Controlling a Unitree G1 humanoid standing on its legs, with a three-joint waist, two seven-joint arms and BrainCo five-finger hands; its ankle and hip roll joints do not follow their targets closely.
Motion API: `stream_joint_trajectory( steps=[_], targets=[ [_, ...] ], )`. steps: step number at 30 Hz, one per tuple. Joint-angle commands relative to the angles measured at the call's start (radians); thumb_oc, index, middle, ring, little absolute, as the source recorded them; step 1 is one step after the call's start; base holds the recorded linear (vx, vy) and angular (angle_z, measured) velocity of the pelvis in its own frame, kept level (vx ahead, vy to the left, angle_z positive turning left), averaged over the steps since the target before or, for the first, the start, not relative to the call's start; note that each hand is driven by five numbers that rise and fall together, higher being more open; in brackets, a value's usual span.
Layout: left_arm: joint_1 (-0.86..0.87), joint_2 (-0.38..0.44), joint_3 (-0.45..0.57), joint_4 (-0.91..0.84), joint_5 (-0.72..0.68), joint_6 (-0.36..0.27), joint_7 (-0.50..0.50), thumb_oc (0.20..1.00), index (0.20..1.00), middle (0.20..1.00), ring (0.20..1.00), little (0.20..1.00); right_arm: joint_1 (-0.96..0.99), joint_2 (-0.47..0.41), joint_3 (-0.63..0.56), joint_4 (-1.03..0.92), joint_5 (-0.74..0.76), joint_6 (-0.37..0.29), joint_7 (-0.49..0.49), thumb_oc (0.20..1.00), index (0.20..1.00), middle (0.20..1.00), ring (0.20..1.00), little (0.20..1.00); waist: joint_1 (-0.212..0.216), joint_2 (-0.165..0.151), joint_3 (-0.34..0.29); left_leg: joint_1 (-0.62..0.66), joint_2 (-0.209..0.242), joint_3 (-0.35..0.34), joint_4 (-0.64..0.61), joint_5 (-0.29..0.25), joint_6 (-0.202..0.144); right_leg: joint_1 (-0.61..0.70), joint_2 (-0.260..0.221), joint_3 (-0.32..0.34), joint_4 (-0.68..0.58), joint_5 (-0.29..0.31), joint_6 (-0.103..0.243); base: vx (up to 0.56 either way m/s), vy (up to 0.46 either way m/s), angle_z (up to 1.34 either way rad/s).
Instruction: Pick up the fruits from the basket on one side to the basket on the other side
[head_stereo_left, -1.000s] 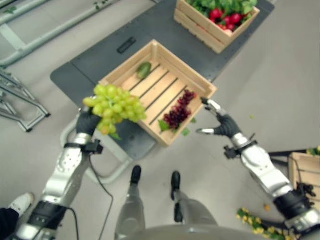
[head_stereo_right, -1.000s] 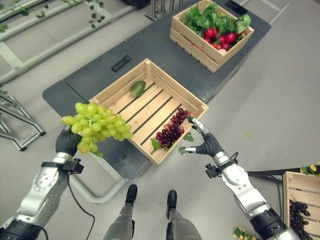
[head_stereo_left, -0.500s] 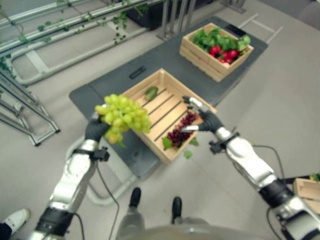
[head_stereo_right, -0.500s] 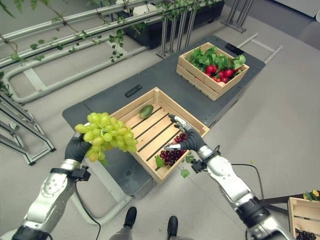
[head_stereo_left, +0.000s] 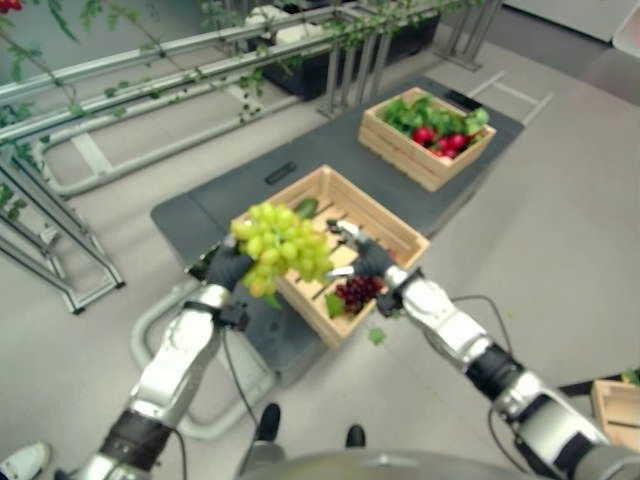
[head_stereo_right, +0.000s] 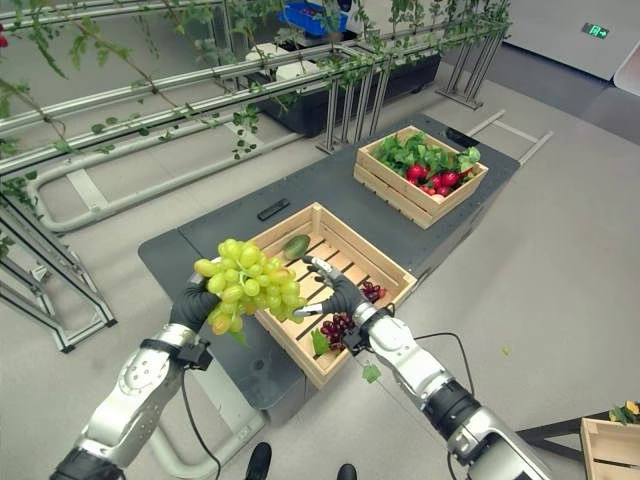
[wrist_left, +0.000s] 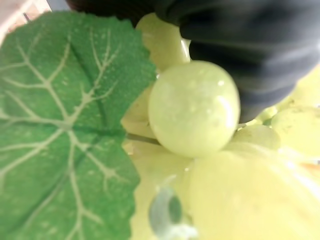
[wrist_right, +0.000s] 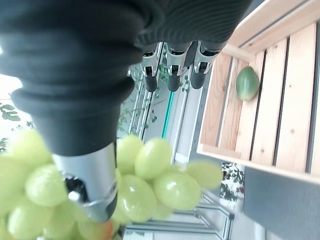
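At the centre of the right eye view the left hand (head_stereo_right: 195, 303), under its dark ribbed cover, is closed around a bunch of green grapes (head_stereo_right: 247, 283): round, smooth, glossy, pale yellow-green berries packed in a lumpy cluster, held up in the air over the near left corner of the slatted wooden crate (head_stereo_right: 385, 266). Seen from the left wrist, a broad, toothed green leaf (wrist_left: 60, 130) with pale veins lies against the berries. The right hand (head_stereo_right: 337, 293), just right of the bunch and over the crate, has its silver, dark-tipped fingers extended and its thumb spread, holding nothing. The crate is of light, bare planks with gaps between the floor slats; inside it lie a smooth oval green fruit (head_stereo_right: 296, 246) at the far corner and a bunch of small dark purple grapes (head_stereo_right: 342, 322) with a green leaf near the front edge. It sits on a flat dark grey platform (head_stereo_right: 220, 232). In the upper right of the frame, on the same platform, a second wooden crate (head_stereo_right: 402, 199) holds leafy greens and round red vegetables (head_stereo_right: 432, 179).
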Motion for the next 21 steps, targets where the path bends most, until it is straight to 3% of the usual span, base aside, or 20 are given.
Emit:
stream_joint_trajectory(
  steps=[1,21],
  targets=[
    [-0.13,-0.021,-0.04,0.004,-0.004,-0.058,0.011,0.2,0.2,0.2,0.2,0.2,-0.073,0.068,0.031,0.024,0.046,-0.033,-0.026,1.0,1.0,1.0,1.0,1.0,0.03,-0.047,-0.07,0.062,-0.038,0.031,0.0,-0.121,0.048,-0.005,-0.016,0.0,0.004,-0.036,0.076,0.02,-0.002,0.05],
    [-0.25,-0.102,-0.26,0.002,-0.086,-0.038,0.023,0.2,0.2,0.2,0.2,0.2,-0.134,0.187,0.099,0.149,0.086,-0.038,-0.075,1.0,1.0,1.0,1.0,1.0,0.048,-0.063,-0.085,0.084,-0.034,0.007,0.0,-0.127,0.047,0.029,-0.015,-0.019,0.004,-0.048,0.074,0.01,-0.002,0.05]
  ],
)
